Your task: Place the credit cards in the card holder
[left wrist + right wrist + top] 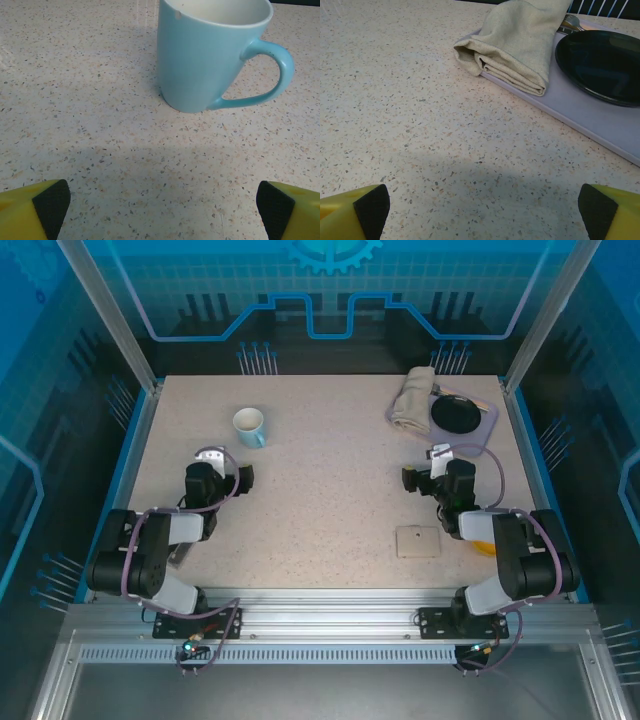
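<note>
Left gripper (pixel 160 212) low over tabletop (pixel 100 125), jaws spread wide, empty; light-blue mug (pixel 200 55) upright just ahead. Beige card holder (pixel 418 541) lying flat near front edge, beside right arm. Right gripper (pixel 480 212) jaws spread, empty; folded cloth (pixel 520 40) and dark plate (pixel 600 60) on tray (pixel 600 125) ahead

One speckled bench (pixel 330 490); two claws, one per wrist view: left claw (pixel 161 207), right claw (pixel 482 207); one light blue mug (pixel 249 427), upper left of the overhead frame; one folded beige cloth (pixel 410 400), one black dish (pixel 458 414) and one pale tray (pixel 590 117), upper right; one flat beige card holder (pixel 418 541), lower right.
</note>
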`<state>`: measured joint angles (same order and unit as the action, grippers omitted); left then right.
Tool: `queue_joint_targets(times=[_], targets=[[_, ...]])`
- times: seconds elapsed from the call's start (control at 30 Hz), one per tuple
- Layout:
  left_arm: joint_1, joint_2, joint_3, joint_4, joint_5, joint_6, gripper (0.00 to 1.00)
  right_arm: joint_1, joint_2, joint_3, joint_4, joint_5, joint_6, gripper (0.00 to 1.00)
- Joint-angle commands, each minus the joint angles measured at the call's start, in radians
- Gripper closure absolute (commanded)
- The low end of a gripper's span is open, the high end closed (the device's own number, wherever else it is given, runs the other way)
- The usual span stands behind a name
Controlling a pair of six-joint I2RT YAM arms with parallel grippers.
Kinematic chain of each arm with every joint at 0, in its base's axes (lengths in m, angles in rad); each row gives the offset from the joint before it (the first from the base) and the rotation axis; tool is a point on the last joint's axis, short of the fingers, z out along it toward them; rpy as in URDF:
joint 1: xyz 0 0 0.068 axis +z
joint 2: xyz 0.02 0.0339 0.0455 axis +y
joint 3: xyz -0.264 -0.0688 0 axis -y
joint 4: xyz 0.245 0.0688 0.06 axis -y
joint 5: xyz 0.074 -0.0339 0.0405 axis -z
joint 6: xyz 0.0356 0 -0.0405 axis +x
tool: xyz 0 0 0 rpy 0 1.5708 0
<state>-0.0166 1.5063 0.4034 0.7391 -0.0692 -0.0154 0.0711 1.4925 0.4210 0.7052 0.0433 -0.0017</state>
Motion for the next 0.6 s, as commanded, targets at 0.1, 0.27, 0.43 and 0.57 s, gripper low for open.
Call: queue_joint_targets(times=[0.1, 0.27, 0.43, 0.57], targets=[[0.006, 0.007, 0.021, 0.028, 0.024, 0.025, 0.01, -0.019, 0.009, 0.022, 0.028, -0.014, -0.012, 0.0], [0.008, 0.009, 0.022, 0.026, 0.025, 0.022, 0.01, -0.019, 0.009, 0.023, 0.028, -0.015, -0.014, 0.0], [0.007, 0.007, 0.021, 0.028, 0.025, 0.022, 0.01, -0.021, 0.008, 0.023, 0.028, -0.022, -0.01, 0.0], [0.008, 0.006, 0.021, 0.028, 0.025, 0.022, 0.01, -0.021, 0.009, 0.022, 0.028, -0.022, -0.01, 0.0]])
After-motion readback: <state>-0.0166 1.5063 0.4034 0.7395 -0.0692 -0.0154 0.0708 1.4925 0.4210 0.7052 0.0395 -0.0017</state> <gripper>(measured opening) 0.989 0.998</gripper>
